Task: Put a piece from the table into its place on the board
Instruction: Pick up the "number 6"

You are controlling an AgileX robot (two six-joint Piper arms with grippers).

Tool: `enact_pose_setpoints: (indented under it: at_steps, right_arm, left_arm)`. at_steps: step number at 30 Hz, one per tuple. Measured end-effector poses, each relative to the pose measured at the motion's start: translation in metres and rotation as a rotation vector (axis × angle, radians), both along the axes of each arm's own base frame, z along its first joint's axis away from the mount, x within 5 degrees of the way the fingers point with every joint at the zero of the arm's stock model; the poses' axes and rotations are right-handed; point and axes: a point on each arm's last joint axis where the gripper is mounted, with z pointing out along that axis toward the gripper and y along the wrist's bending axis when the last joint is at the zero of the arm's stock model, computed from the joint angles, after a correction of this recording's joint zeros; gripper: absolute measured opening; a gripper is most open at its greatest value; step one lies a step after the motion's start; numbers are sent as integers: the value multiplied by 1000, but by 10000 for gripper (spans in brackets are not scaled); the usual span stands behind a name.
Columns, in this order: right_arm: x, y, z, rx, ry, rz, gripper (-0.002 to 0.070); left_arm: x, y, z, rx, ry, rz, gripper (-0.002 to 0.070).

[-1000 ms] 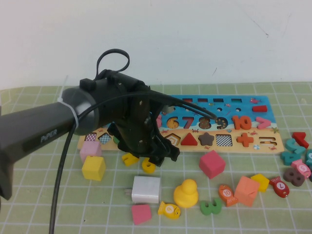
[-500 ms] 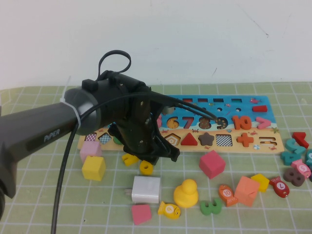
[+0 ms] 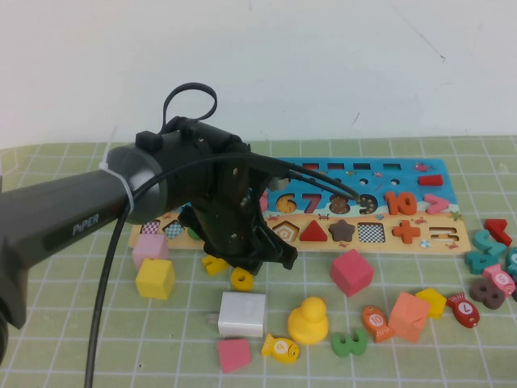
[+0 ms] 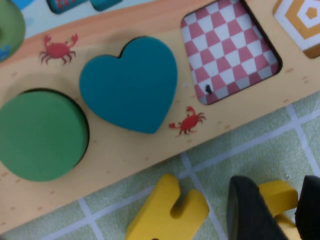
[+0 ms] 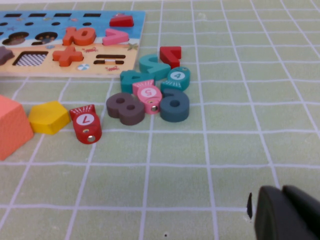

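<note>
The left pincer (image 3: 250, 260) is down at the tabletop (image 3: 97, 347) just in front of the puzzle board's (image 3: 452, 238) tan front strip, towards that strip's left end. In the left wrist view its dark fingers (image 4: 247, 210) sit narrowed on either side of the yellow numeral "6" (image 4: 277, 197), gripping it; from the high camera the piece shows as a small yellow ring (image 3: 241, 279) directly under the pincer. Just beside it lies the angular yellow numeral (image 4: 167, 212), apart from the fingers. The left arm's grey housing reads "PiPER" (image 3: 85, 224).

On the strip, a green disc (image 4: 40, 135) and a teal heart (image 4: 130, 85) fill their recesses; next to them is a pink checked recess (image 4: 230, 50).

The right pincer (image 5: 287, 215) hangs low over the tabletop's right side; whether it is wide or narrow I cannot tell. Before it lie fish-shaped tokens marked "7" (image 5: 86, 123), "5" (image 5: 149, 95) and "4" (image 5: 177, 77).
</note>
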Motion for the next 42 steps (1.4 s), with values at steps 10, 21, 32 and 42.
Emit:
enact_pose_setpoints:
  at_steps: [10, 21, 32, 42]
  right_arm:
    - [0, 0, 0, 0, 0, 0, -3]
    - [0, 0, 0, 0, 0, 0, -3]
    - [0, 0, 0, 0, 0, 0, -3]
    - [0, 0, 0, 0, 0, 0, -3]
  left_arm:
    - [-1, 1, 1, 27, 13, -30, 328]
    - [-3, 3, 16, 74, 76, -33, 368]
    - [-2, 1, 13, 68, 74, -61, 337]
    - [0, -1, 2, 79, 95, -100, 301]
